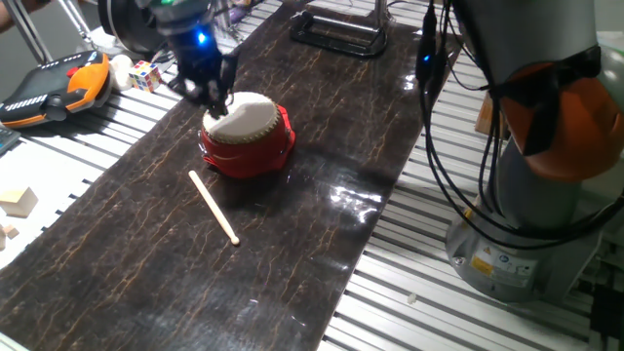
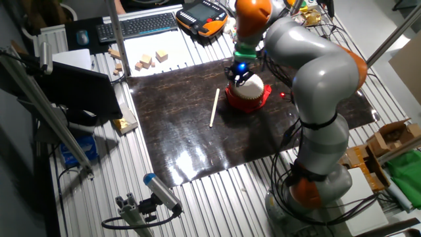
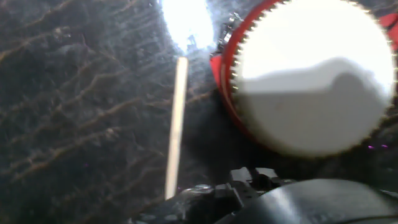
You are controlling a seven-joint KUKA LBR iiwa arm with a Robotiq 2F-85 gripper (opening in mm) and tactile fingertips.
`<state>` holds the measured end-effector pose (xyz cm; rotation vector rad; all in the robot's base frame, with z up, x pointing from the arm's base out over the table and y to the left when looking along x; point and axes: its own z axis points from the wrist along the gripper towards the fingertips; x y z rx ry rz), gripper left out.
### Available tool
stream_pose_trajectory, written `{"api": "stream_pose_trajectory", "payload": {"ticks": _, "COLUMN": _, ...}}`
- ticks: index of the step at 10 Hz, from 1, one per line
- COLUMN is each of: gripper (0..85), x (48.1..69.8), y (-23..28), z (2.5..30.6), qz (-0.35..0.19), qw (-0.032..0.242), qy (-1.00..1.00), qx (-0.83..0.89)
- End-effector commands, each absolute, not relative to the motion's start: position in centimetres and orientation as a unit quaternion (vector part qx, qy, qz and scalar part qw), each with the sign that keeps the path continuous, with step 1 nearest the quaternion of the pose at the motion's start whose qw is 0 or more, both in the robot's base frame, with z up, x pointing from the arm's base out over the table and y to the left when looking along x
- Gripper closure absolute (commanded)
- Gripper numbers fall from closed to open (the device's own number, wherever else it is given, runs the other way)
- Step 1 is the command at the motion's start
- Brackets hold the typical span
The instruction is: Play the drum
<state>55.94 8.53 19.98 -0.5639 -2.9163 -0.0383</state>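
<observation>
A dark marbled mat [image 1: 146, 283] fills the foreground of one fixed view, laid over a slatted metal table [image 1: 429, 302]. Moving left to right: small wooden blocks [image 1: 18, 203] sit on the table at the far left edge, then a thin pale wooden stick [image 1: 214, 207] lies loose on the mat, and just beyond it to the right stands the drum [image 1: 248, 136]. The robot's base [image 1: 531, 195] rises at the far right.

The drum is small, squat and round, with a glossy red body and a flat cream-white skin ringed by small dark studs. It stands upright near the middle of the mat, close beside the stick but not touching it.

The gripper [image 1: 210, 93] hovers at the drum's far left rim, its tip well above the skin; it is not in contact. The fingers are nearly closed, though they blur together. They hold nothing; the stick lies untouched.

The step appears to be opening the fingers above the drum. The next move likely calls for opening the fingers further to take the stick.
</observation>
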Motion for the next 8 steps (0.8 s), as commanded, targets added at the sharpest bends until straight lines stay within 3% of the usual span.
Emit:
{"api": "stream_pose_trajectory", "payload": {"ticks": 1, "gripper": 59.7, "x": 56.2, "y": 9.1, "z": 19.3, "qz": -0.013, "qw": 0.08, "qy": -0.977, "qx": -0.195}}
{"api": "stream_pose_trajectory", "payload": {"ticks": 4, "gripper": 52.7, "x": 57.1, "y": 11.0, "z": 17.1, "qz": -0.009, "qw": 0.06, "qy": -0.975, "qx": -0.212}}
{"api": "stream_pose_trajectory", "payload": {"ticks": 8, "gripper": 50.7, "x": 58.2, "y": 12.0, "z": 14.7, "qz": -0.019, "qw": 0.043, "qy": -0.974, "qx": -0.22}}
